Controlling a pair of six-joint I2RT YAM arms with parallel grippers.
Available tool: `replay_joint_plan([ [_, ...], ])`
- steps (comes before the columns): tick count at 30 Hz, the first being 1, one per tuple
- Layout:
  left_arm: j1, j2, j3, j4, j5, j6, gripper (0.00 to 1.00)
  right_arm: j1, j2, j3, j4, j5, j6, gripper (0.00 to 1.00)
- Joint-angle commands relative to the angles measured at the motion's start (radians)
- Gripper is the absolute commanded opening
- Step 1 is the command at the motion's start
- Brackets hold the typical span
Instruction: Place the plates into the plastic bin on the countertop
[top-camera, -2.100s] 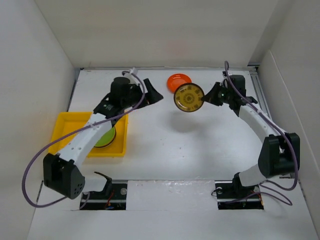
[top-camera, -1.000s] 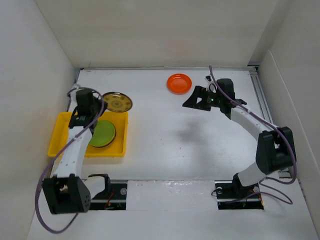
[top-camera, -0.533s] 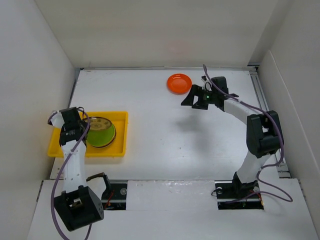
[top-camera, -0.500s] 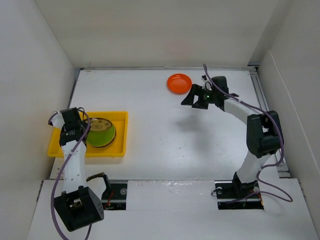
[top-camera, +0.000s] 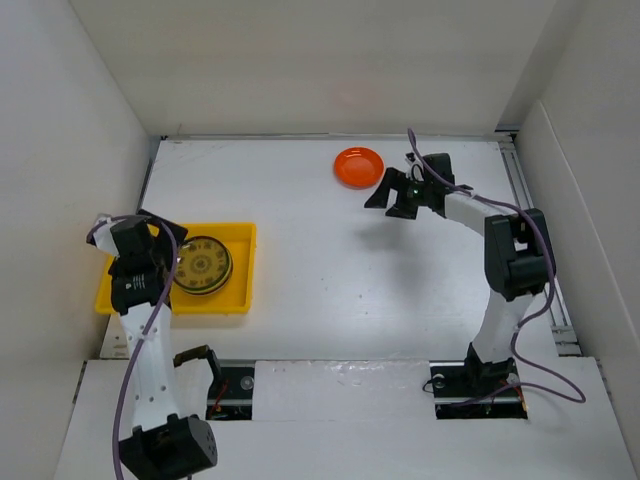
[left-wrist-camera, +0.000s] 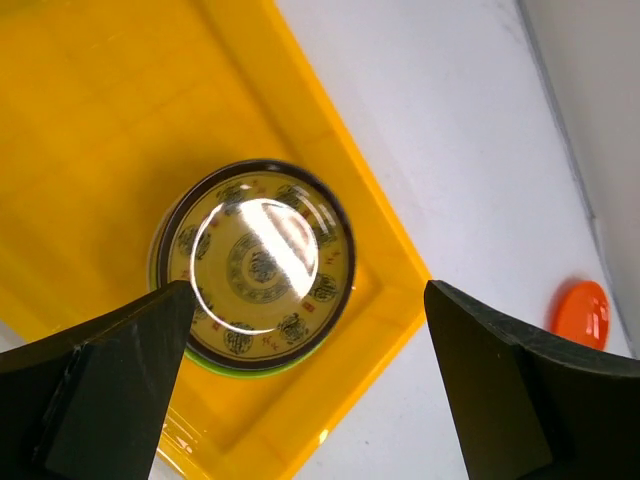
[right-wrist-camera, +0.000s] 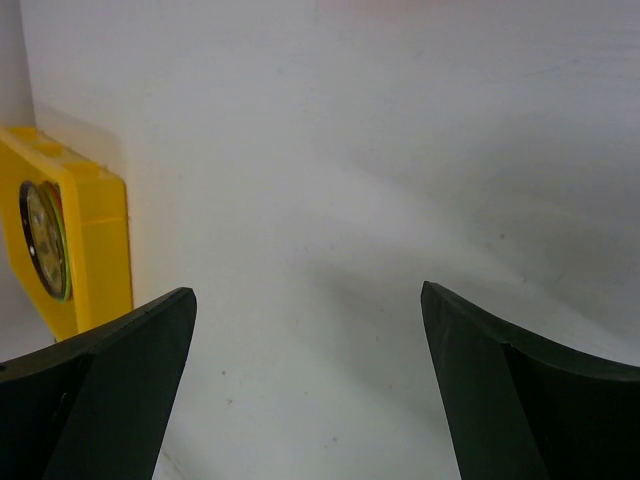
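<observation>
Resting in the right half of the bin (top-camera: 236, 301), at the middle left of the top view, the gold plate (top-camera: 205, 265) lies on a green plate (left-wrist-camera: 262, 367). The left wrist view shows that thin lime rim clearly. Whether more plates lie beneath cannot be told. The left arm (top-camera: 150, 330) hides the bin's left part from above.

The left claw (left-wrist-camera: 308, 288) hangs over the gold plate, fingers spread wide and holding nothing.

An orange plate (top-camera: 358, 166) sits on the counter (top-camera: 320, 260) at upper centre, well apart from the bin. In the left wrist view a finger cuts it off.

The right claw (right-wrist-camera: 307, 290), just beside the orange plate, is also spread and bare. Its camera shows the bin edge-on at far left, with a sliver of gold plate.
</observation>
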Motion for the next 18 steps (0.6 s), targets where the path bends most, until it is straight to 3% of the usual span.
replay_joint_plan([
  [1, 0.002, -0.059, 0.086, -0.038, 0.065, 0.069, 1.00, -0.018, 0.066, 0.095, 0.056, 0.061, 0.052, 1.00],
  [11, 0.002, -0.132, 0.098, 0.020, 0.301, 0.217, 1.00, -0.060, 0.360, 0.382, 0.056, 0.132, 0.267, 0.96],
  [15, 0.002, -0.132, 0.075, 0.055, 0.370, 0.229, 1.00, -0.069, 0.457, 0.493, 0.027, 0.132, 0.321, 0.85],
  [18, 0.002, -0.132, 0.049, 0.077, 0.395, 0.240, 1.00, -0.069, 0.543, 0.583, -0.015, 0.132, 0.350, 0.65],
])
